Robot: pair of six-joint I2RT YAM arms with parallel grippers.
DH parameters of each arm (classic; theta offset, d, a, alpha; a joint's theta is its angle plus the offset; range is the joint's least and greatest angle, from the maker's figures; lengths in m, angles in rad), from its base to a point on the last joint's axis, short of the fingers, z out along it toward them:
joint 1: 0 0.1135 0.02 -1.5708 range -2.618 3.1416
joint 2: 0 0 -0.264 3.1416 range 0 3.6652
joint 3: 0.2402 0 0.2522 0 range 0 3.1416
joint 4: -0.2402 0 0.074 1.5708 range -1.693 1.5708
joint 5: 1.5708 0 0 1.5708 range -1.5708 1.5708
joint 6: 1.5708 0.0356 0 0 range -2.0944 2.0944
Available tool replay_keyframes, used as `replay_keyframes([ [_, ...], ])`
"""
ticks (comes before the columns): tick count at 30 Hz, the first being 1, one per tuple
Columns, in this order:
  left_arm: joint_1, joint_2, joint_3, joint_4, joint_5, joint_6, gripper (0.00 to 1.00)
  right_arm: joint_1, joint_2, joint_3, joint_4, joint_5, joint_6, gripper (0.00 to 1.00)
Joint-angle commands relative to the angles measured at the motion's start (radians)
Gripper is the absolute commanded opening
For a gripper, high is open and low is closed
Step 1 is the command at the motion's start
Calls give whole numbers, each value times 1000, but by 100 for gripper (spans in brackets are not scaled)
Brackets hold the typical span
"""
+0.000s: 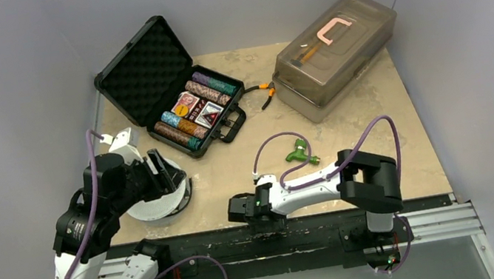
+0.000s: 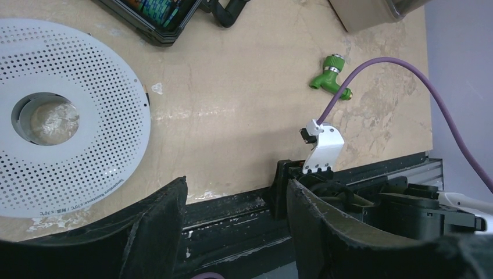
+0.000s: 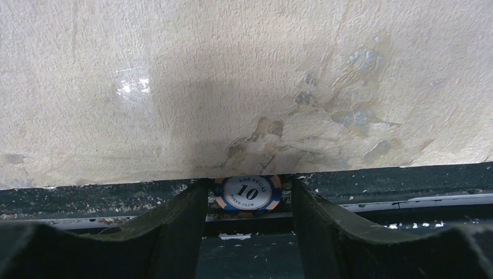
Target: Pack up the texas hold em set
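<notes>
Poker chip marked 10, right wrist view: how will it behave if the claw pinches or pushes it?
The poker chip looks thin and rigid, lying face-up, so it likely won't flex or tip. Its round rim offers the right claw little contact; it may slip or pivot. It sits at the table edge, so a push could drop it.

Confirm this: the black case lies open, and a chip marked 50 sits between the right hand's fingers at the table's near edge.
Not quite. The right wrist view shows the chip marked 10, not 50. The rest holds: the black case lies open, and the chip sits between the fingers of the right hand at the near edge of the table.
</notes>
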Motion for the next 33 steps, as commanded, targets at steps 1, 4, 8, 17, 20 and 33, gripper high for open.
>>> replay_keyframes([
  [1, -1, -5, 8, 25, 10, 31, 61, -1, 30, 1, 4, -26, 8, 53],
  [4, -1, -12, 3, 23, 6, 31, 61, 0, 46, 18, -14, -29, 4, 49],
  [8, -1, -18, 0, 14, -7, 33, 61, 1, 49, 28, -35, -14, 15, 39],
  [17, -1, -2, -2, 25, -6, 36, 61, 3, -76, -7, -55, 62, 64, 19],
  [20, -1, 9, -6, 34, 3, 33, 61, 3, -106, -19, -55, 56, 71, 13],
  [33, 45, 171, -88, 157, 309, 51, 66, -1, -266, 0, -21, 244, -178, 8],
])
